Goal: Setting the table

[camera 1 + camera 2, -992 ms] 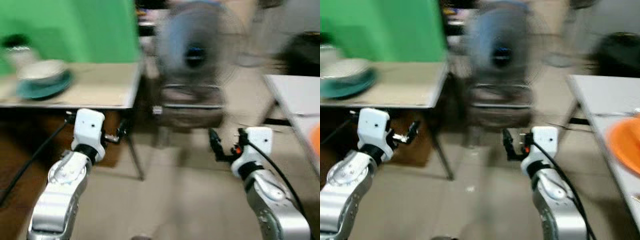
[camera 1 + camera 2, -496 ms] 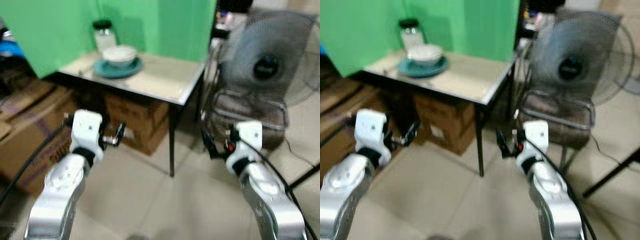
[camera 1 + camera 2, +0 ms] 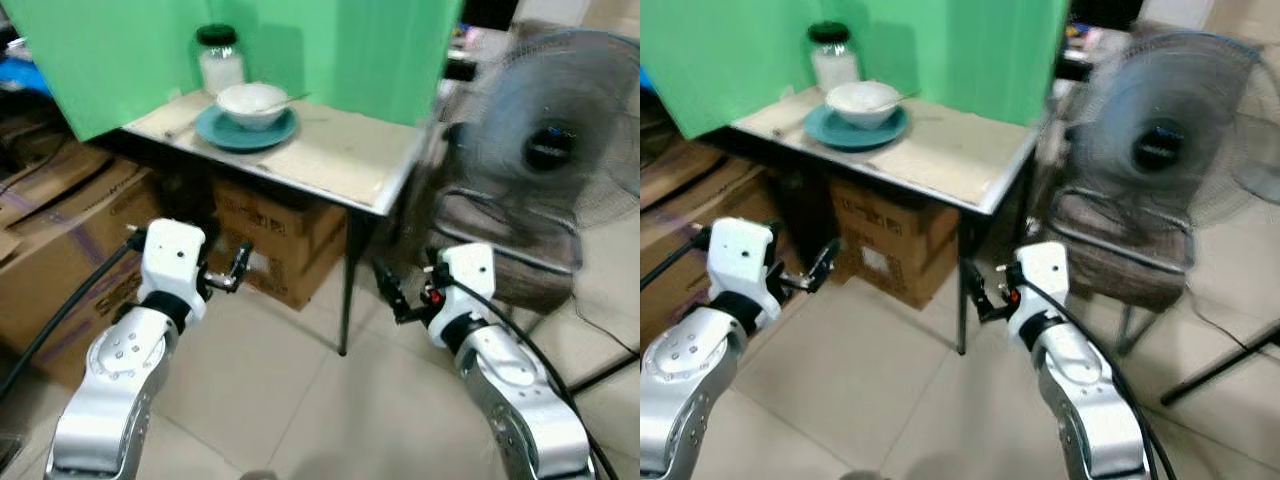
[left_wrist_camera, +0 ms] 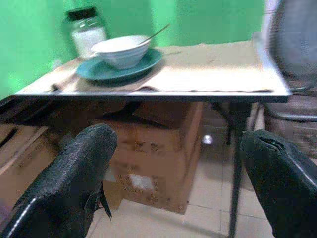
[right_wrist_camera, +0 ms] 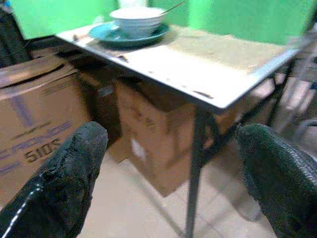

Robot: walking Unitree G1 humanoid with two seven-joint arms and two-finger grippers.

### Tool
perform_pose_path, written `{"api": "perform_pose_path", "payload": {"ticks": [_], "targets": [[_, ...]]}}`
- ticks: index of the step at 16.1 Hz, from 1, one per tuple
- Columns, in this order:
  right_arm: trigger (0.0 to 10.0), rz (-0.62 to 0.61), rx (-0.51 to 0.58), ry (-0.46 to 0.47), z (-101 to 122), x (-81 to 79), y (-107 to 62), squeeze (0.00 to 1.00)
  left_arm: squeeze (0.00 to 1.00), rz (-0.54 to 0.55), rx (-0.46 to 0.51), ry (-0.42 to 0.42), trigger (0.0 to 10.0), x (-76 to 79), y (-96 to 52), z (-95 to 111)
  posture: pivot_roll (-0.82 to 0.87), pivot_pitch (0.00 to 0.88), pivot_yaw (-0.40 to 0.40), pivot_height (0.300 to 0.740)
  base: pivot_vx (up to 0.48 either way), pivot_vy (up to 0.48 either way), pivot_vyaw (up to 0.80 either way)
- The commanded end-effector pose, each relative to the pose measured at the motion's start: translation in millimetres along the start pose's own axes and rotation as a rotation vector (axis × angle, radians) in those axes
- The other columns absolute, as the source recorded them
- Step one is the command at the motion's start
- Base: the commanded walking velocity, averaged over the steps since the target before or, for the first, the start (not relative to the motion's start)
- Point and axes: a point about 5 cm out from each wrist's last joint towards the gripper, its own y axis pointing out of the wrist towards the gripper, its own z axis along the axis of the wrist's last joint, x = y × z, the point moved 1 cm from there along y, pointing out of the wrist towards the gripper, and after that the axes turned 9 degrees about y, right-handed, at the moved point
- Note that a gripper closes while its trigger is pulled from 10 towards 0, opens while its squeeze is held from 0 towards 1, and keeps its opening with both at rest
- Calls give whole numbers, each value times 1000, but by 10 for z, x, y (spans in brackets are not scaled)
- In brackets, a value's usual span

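A small table [image 3: 345, 165] stands ahead against a green screen. On its far left part lies a teal plate [image 3: 246, 130] with a white bowl [image 3: 251, 103] on it; a utensil handle sticks out of the bowl. A glass jar with a black lid [image 3: 220, 60] stands behind them. My left gripper [image 3: 236, 268] is held low in front of the table, open and empty. My right gripper [image 3: 390, 292] is also low, near the table's front leg, open and empty. The wrist views show the plate [image 4: 119, 69] and bowl [image 5: 137, 20] between spread fingers.
Cardboard boxes [image 3: 270, 240] sit under the table, and more boxes [image 3: 50, 250] at the left. A standing fan [image 3: 555, 140] rises in front of a metal-framed chair [image 3: 500, 240] on the right. Tiled floor [image 3: 270, 400] lies between me and the table.
The camera has swung left and moved closer: the table with plate and bowl now sits nearer the centre, the fan has shifted right. Both grippers stay open and low.
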Motion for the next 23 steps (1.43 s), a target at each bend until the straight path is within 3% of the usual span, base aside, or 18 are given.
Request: {"api": "perform_pose_path", "payload": {"ticks": [1,5,9,21,23], "targets": [[10000,5,15,-3,28,19,8,0,643,-12,5,15,10000,31,-7,13,149,0,1,740,307,0,800],[10000,-22,22,47,30,59,23,0,639,3,5,14,10000,-23,-15,-5,147,0,-8,740,310,0,200],[10000,-26,21,86,15,67,33,0,627,-19,19,11,10000,21,0,22,150,0,-5,740,313,0,0],[10000,0,42,34,23,41,36,0,616,-24,20,21,10000,-9,2,23,156,0,4,740,317,0,0],[10000,3,42,17,34,49,41,0,616,-25,22,22,10000,-4,4,29,160,0,4,740,317,0,800]]}}
